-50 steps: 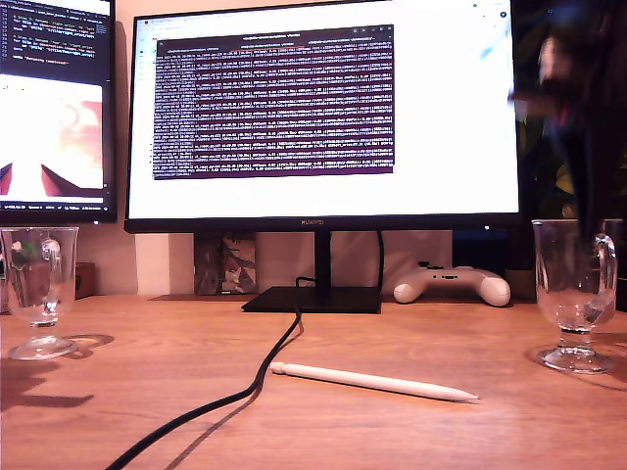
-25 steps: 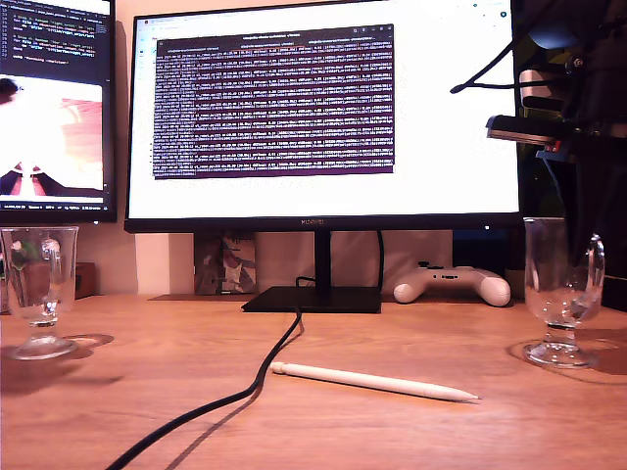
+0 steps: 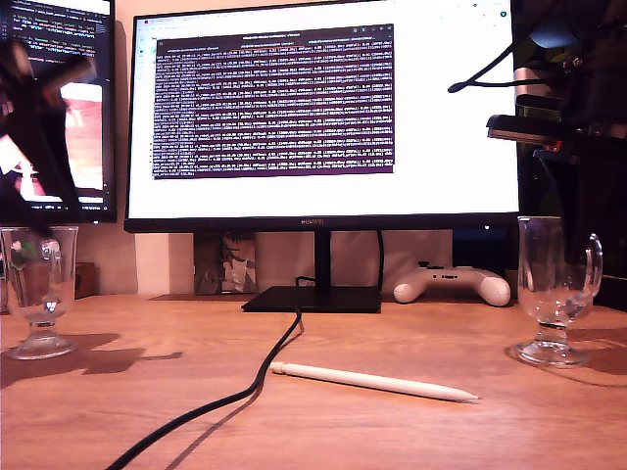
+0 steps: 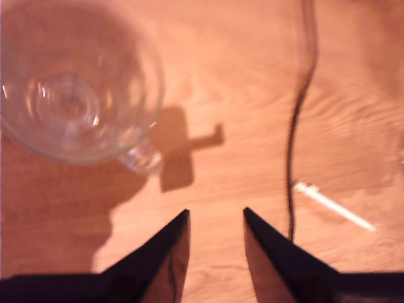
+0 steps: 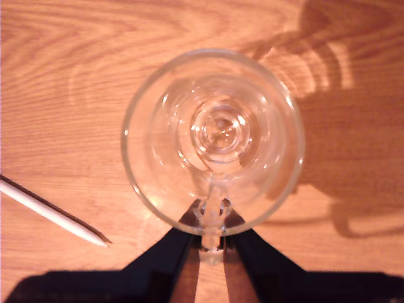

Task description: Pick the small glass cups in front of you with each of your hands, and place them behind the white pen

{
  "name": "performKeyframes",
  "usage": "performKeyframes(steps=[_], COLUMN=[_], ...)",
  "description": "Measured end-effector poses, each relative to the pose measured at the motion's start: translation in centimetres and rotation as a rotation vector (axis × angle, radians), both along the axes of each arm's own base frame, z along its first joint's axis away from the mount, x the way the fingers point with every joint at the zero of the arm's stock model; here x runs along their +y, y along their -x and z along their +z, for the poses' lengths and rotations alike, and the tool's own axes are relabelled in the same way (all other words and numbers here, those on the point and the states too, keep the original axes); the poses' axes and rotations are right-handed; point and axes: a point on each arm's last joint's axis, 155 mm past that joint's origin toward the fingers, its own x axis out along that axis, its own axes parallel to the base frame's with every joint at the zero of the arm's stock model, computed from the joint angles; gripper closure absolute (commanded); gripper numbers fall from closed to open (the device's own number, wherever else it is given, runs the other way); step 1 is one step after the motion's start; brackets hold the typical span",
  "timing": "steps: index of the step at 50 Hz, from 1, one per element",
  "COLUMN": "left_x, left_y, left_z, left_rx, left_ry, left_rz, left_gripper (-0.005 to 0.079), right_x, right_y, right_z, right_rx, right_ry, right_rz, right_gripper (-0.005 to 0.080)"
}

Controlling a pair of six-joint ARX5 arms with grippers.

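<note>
Two empty glass cups [image 3: 554,294] [image 3: 37,290].

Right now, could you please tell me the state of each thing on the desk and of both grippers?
First cup: upright, empty, free.
Second cup: upright, empty, handle between jaws.
Pen: lying flat.
First gripper: open, empty.
Second gripper: closed on the handle.
Monitor: on.

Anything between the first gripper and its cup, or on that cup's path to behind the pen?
Nothing visible stands between my first gripper and its glass cup; only bare wood. Toward the spot behind the white pen, the black cable crosses the desk between cup and pen, so lift over it.
</note>
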Motion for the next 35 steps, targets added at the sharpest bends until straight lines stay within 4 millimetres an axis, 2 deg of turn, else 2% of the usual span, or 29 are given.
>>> performKeyframes(steps=[10, 16, 35], left_x=[0.3, 1.4, 1.9], left_y=[-0.2, -0.1, -1.9], left_z=[-0.1, -0.7, -0.1], left_rx=[0.003, 0.011, -0.065], left_ry=[-0.013, -0.068, -0.092], left_rz=[0.023, 0.048, 0.075], left_gripper=[0.0503, 0.0502, 0.0503], right_x=[0.1, 0.1, 0.3], right_y=[-0.2, -0.4, -1.0], right_z=[0.1, 0.1, 0.4], right_rx=[-0.016, -0.022, -0.053], right_ry=[0.01, 0.011, 0.012], right_rz=[0.041, 0.048, 0.073], right_gripper=[0.0765, 0.0765, 0.0765])
